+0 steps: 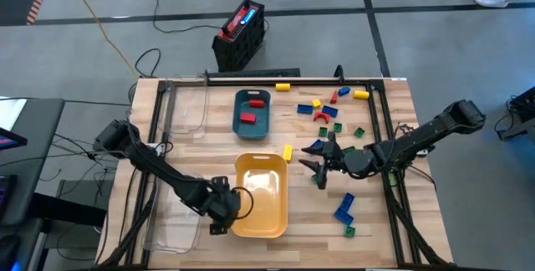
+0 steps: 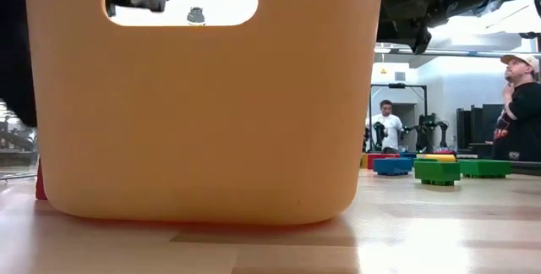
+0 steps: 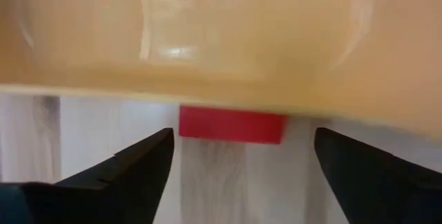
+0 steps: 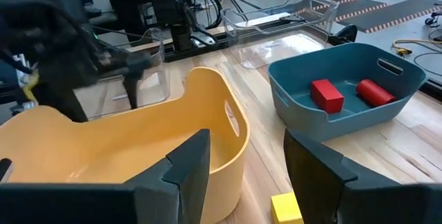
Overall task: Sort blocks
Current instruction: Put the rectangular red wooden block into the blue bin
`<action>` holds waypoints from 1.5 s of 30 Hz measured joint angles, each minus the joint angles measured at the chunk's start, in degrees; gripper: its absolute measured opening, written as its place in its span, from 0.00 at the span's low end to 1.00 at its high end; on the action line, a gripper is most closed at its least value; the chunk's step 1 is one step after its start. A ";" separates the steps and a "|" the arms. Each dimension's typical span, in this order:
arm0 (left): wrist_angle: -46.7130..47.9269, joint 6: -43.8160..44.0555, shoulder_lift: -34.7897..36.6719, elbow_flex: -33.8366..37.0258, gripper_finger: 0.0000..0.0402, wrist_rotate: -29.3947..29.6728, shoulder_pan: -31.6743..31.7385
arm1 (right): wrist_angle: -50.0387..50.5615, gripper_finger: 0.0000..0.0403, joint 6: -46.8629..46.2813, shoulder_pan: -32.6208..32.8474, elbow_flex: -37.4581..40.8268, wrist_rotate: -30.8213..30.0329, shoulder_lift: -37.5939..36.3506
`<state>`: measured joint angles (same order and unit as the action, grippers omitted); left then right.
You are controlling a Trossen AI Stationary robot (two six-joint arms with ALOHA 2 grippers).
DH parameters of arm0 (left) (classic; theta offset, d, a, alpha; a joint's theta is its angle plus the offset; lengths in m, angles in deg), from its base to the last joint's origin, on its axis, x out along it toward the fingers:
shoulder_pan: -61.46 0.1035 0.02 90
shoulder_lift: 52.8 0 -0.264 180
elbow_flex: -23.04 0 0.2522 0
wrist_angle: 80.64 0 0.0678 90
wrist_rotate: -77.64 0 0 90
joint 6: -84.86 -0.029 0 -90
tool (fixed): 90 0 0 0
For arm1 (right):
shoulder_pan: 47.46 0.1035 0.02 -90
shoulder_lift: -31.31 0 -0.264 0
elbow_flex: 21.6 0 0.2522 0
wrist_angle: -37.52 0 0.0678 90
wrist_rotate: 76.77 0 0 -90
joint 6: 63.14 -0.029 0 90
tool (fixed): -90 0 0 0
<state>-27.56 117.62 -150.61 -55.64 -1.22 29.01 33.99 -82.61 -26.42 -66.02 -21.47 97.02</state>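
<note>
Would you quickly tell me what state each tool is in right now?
Left tool: open, empty, by the yellow tray.
Right tool: open, empty.

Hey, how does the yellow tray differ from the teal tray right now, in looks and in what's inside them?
The yellow tray sits nearer the table's front edge, with the left gripper at its side; the teal tray lies farther back with no gripper near it. The teal tray holds two red blocks, one boxy and one rounded, while the yellow tray looks empty inside. The yellow tray is the larger. Both are rounded plastic tubs with cut-out handles.
</note>
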 joint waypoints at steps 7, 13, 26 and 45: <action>0.10 -0.33 -3.57 0.04 0.99 0.36 0.22 | 0.09 0.49 0.24 0.00 0.00 0.02 0.02; -0.93 -2.23 -3.43 0.06 0.99 3.43 -0.10 | 0.03 0.49 0.26 0.00 0.00 0.02 0.02; -9.55 -5.21 -3.42 4.26 0.99 5.31 -0.79 | 0.05 0.49 -0.02 0.37 0.00 0.04 0.02; -7.94 -3.79 -3.25 4.24 0.68 4.80 0.11 | 0.03 0.49 -0.04 0.37 0.00 0.07 0.02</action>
<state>-35.50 113.83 -153.85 -51.40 3.58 29.12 34.02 -82.65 -26.05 -66.02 -21.40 97.04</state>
